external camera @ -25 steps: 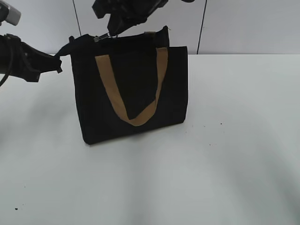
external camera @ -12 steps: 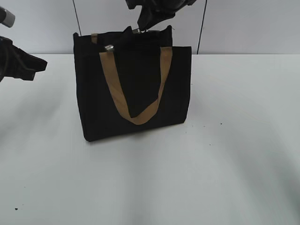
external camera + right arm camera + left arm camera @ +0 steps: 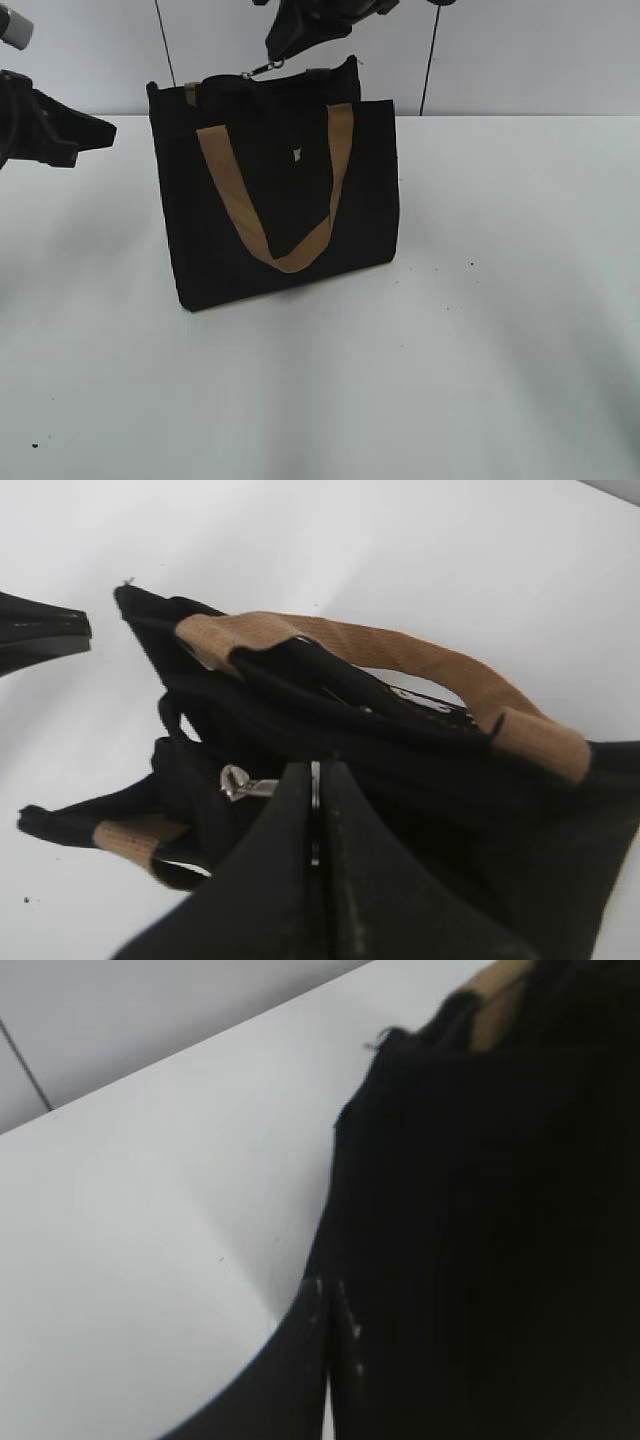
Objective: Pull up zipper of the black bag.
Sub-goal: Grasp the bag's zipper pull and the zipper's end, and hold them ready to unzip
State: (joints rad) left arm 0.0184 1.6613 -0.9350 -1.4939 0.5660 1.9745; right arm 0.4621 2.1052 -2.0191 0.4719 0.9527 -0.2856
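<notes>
Right gripper (image 3: 314, 815) jaws pinched on zipper (image 3: 243, 784) pull at bag (image 3: 280, 190) rim; left gripper (image 3: 328, 1360) jaws closed, empty (off bag's side).

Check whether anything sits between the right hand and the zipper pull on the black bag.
Nothing visible does. The right hand, fingers pressed together, is right at the metal zipper pull on the black bag top edge. The tan strap lies off to the side, not across it. The left hand is apart from the bag.

Black right claw (image 3: 272, 62) hanging high at top centre, fingers pressed together; black left claw (image 3: 95, 132) hovering far left, fingers together.
</notes>
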